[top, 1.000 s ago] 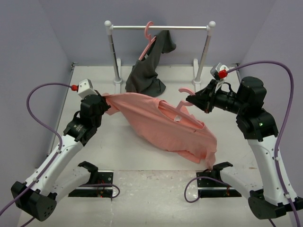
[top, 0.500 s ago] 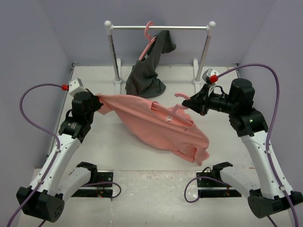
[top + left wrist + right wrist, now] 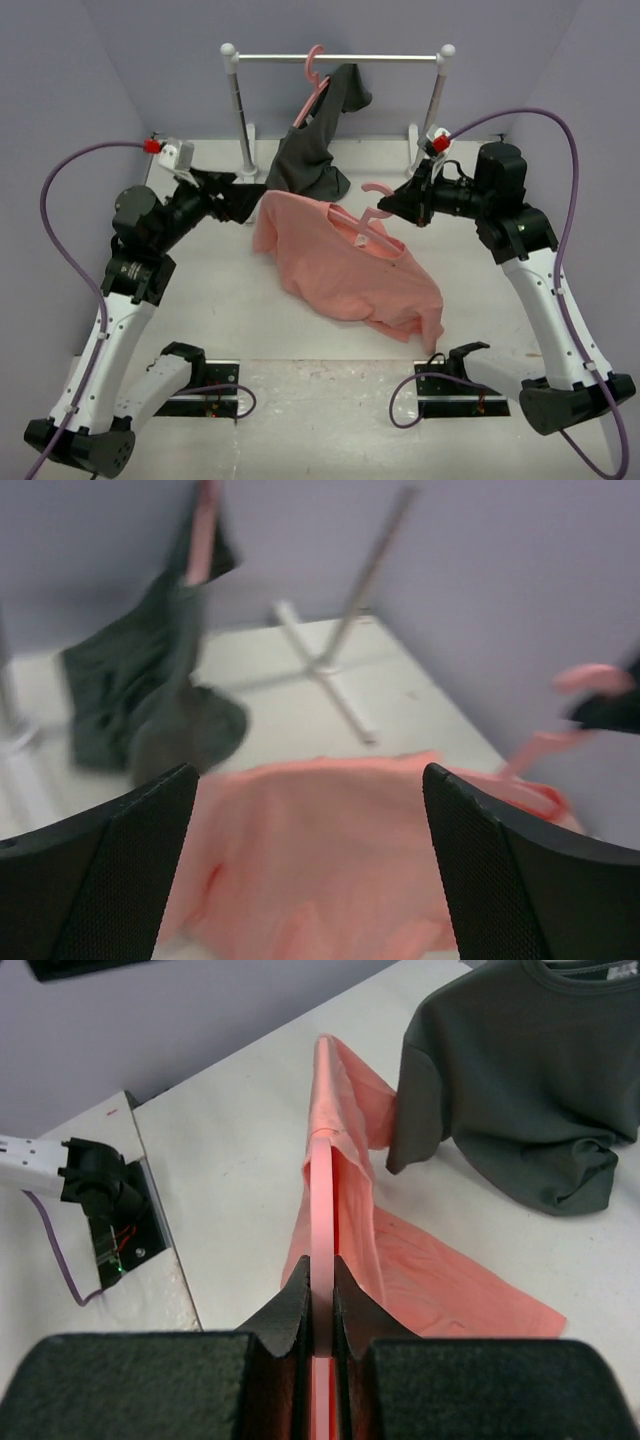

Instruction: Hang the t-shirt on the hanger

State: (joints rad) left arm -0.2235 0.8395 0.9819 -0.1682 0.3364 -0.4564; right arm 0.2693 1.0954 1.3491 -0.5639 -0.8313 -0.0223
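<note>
We are logging: lavender walls (image 3: 60, 80) enclosing three sides; a white tabletop (image 3: 230, 300), evenly lit; a clothes rail (image 3: 340, 58) standing at the far wall, silver bar on two white posts; a dark grey garment (image 3: 310, 160) hanging from it.

I'm working in a lab test booth: plain purple walls (image 3: 60, 80) box in a white table (image 3: 230, 290), with a small clothes rail (image 3: 380, 58) at its back.

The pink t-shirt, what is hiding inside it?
A pink hanger goes into the t-shirt. Its hook sticks out, pinched by the right hand. How far the frame reaches inside is covered by cloth.
</note>
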